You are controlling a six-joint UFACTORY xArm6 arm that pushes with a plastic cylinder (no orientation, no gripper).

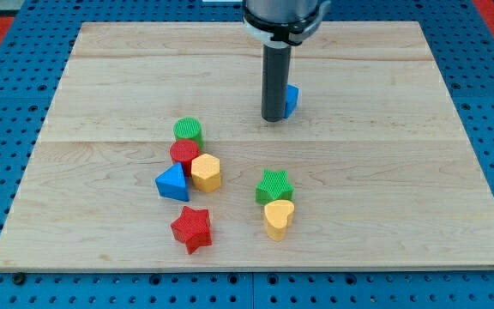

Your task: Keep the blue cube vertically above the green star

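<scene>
Nearest the view's bottom, a red star (191, 228) lies on the wooden board (384, 197), and to its right a yellow heart (278, 217) sits just below the green star (274, 185), the two touching or nearly so. Further up on the left is a tight cluster: a blue triangle (173, 183) beside a yellow hexagon (206, 172), a red cylinder (184, 154) above them, and a green cylinder (189, 130) at the top of the group, each pressed against its neighbour. Beyond all these, well apart and toward the view's top, stands the blue cube (291, 99) (only its right side shows, the rest hidden behind the rod). My tip (274, 118) rests on the board touching the cube's left face, with the cube just to the tip's right and slightly above it. There is no hand to open or close here; the rod holds nothing and merely abuts the cube. The cube lies above the green star in the view, slightly to the right of it.
</scene>
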